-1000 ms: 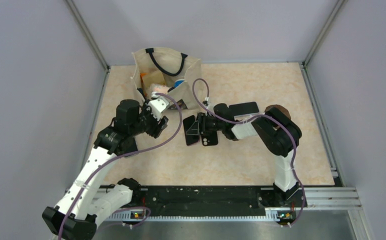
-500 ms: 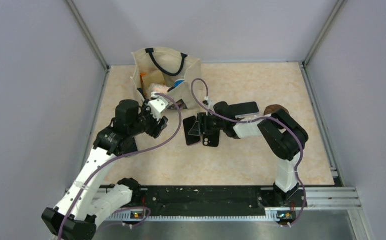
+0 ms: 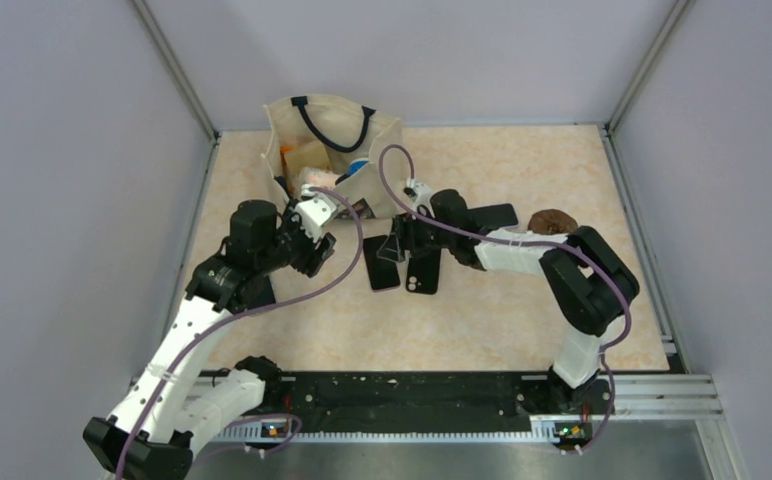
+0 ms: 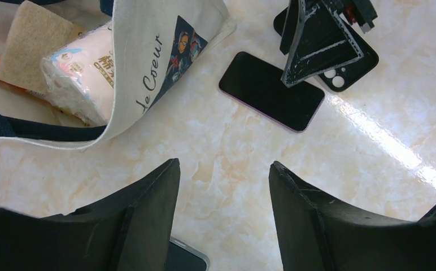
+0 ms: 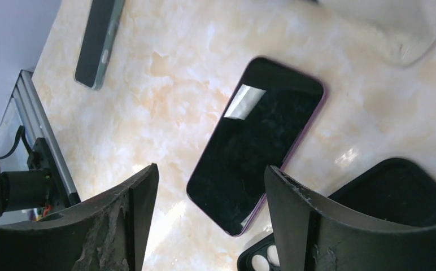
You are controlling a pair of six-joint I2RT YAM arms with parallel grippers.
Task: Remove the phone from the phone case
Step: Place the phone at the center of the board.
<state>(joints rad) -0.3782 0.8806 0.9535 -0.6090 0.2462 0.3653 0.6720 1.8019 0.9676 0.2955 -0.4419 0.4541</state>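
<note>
The phone (image 5: pixel 255 149), screen up with a purple rim, lies flat on the marble table, out of its case. The empty black phone case (image 5: pixel 396 197), its camera cut-outs showing, lies right beside it. Seen from above, the phone (image 3: pixel 382 273) is left of the case (image 3: pixel 423 271). My right gripper (image 5: pixel 210 186) hovers open just above both, holding nothing; from above it (image 3: pixel 397 247) sits at their far ends. Back to the left, my left gripper (image 4: pixel 224 175) stands open and empty over bare table; the phone (image 4: pixel 271 91) and case (image 4: pixel 348 65) lie ahead of it.
A cream tote bag (image 3: pixel 332 150) with a tissue pack (image 4: pixel 80 73) and a sponge (image 4: pixel 32 48) stands at the back left. A second phone (image 5: pixel 97 42) lies under my left gripper. A flat black device (image 3: pixel 492 215) and a brown object (image 3: pixel 552 220) lie behind the right arm.
The right gripper has opened wider and drawn back from the case toward the bag; its elbow has swung right. The left arm has stayed still.
</note>
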